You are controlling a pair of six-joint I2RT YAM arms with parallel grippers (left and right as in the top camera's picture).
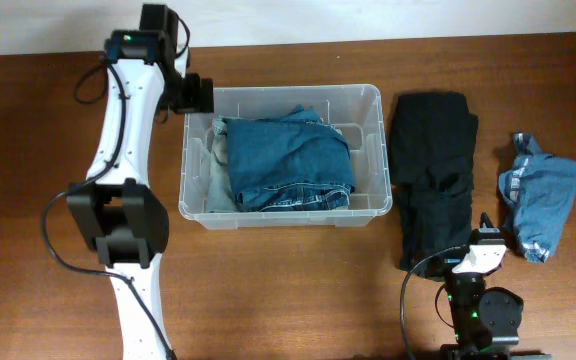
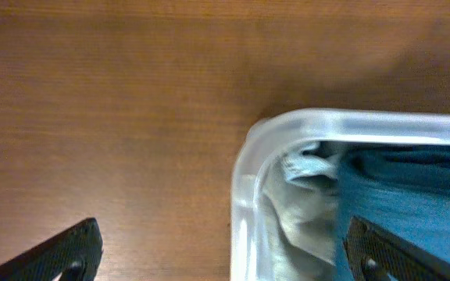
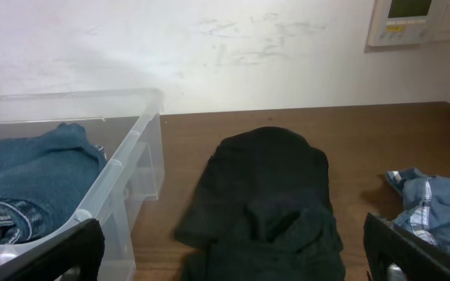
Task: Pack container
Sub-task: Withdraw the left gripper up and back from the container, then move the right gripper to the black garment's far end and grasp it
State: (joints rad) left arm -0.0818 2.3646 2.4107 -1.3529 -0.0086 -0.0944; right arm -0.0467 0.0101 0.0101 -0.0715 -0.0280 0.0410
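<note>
We start at the left, where the left gripper (image 1: 194,95) hangs at the far left corner of the container (image 1: 368,100). In its wrist view the fingers (image 2: 73,251) are spread wide and pinch nothing. One sits over the bare wooden table (image 1: 48,120) and the other over the bin's inside, straddling the rounded rim. We cannot tell whether it touches the plastic.

The container stands mid-table, well within reach of both arms. It already holds folded blue jeans (image 1: 288,160), with a pale garment (image 1: 211,180) tucked against its left wall. We judge the packing partly done, and there is room left on top.

Just right of the bin lies a black garment (image 1: 433,170), rumpled lengthwise and apart from the wall, probably next to go in.

The right gripper (image 1: 486,232) hovers high at the garment's near end and faces along it. Its fingers (image 3: 49,251) are wide apart and empty, ready for a grab but closed on nothing.

Furthest right is a crumpled blue garment (image 1: 538,195) showing a checked lining, on the table near the black one.
</note>
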